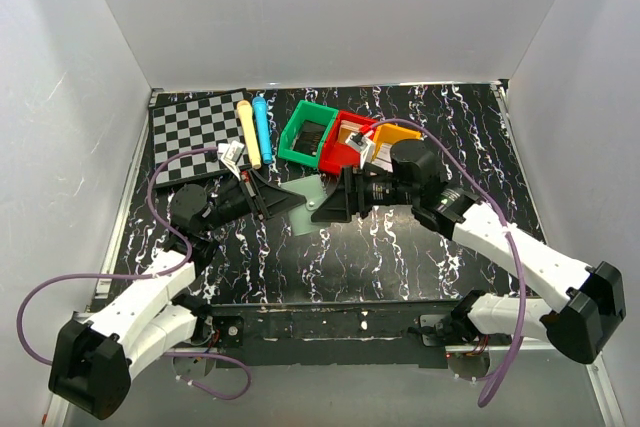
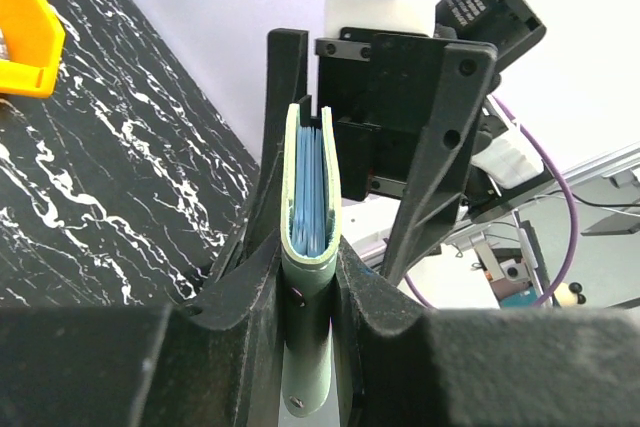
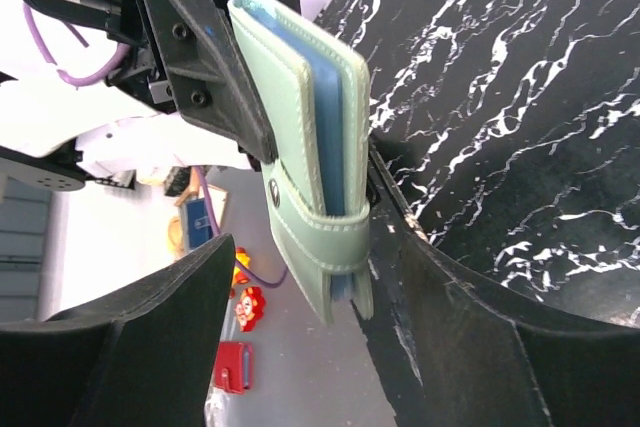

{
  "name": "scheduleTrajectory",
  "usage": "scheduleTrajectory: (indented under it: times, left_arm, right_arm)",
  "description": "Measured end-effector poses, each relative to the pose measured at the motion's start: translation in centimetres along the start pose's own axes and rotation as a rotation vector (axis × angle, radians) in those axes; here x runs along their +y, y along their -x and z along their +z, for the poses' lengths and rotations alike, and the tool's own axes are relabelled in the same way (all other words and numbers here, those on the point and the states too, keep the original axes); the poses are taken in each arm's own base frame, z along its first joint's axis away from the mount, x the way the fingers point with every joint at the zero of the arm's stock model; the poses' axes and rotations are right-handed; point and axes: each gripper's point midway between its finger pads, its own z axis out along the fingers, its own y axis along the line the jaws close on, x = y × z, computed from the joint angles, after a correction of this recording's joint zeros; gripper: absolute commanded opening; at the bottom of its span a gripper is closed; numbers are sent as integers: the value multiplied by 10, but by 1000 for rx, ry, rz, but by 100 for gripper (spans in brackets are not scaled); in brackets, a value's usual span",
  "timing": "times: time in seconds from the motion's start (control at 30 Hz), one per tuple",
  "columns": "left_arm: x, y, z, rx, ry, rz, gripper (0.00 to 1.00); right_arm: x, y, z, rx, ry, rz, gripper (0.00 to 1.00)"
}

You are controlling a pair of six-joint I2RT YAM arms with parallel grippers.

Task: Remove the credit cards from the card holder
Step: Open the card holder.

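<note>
I am clamping the card holder in my left gripper above the table, my right gripper standing open astride its free end, with 0 credit cards out and all waiting inside.
</note>
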Motion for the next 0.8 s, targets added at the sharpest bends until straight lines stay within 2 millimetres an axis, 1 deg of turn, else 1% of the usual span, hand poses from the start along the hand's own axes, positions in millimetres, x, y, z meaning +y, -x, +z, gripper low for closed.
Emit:
scheduleTrajectory:
  times: [0.1, 0.17, 0.27, 0.3, 0.37, 0.43, 0.5, 0.57, 0.63, 0.8]
  left_arm:
    - [-4, -1, 1, 2, -17, -7, 0]
    - [-6, -2, 2, 4, -22, -10, 0]
    - [-7, -2, 2, 6, -23, -11, 16]
    - [-7, -2, 2, 5, -21, -14, 24]
    - [-7, -1, 2, -2, -21, -10, 36]
    - [-8, 0, 1, -10, -19, -7, 40]
    - [-9, 1, 1, -14, -19, -7, 43]
    - [-10, 1, 1, -15, -21, -5, 43]
    - [-10, 1, 1, -15, -22, -4, 44]
    - [-12, 1, 0, -17, -23, -3, 40]
  right_arm:
    - [2, 1, 6, 2, 32, 14, 59]
    - [2, 0, 8, 6, 47, 28, 46]
    - [5, 0, 9, 4, 70, 35, 28]
    - [6, 1, 9, 4, 75, 34, 23]
    - [8, 1, 9, 5, 88, 38, 17]
    - [11, 2, 9, 3, 102, 35, 9]
    - [12, 2, 9, 1, 104, 35, 8]
    - [12, 2, 9, 2, 104, 36, 7]
    - [11, 2, 9, 2, 102, 38, 3]
    - [9, 1, 8, 2, 100, 41, 1]
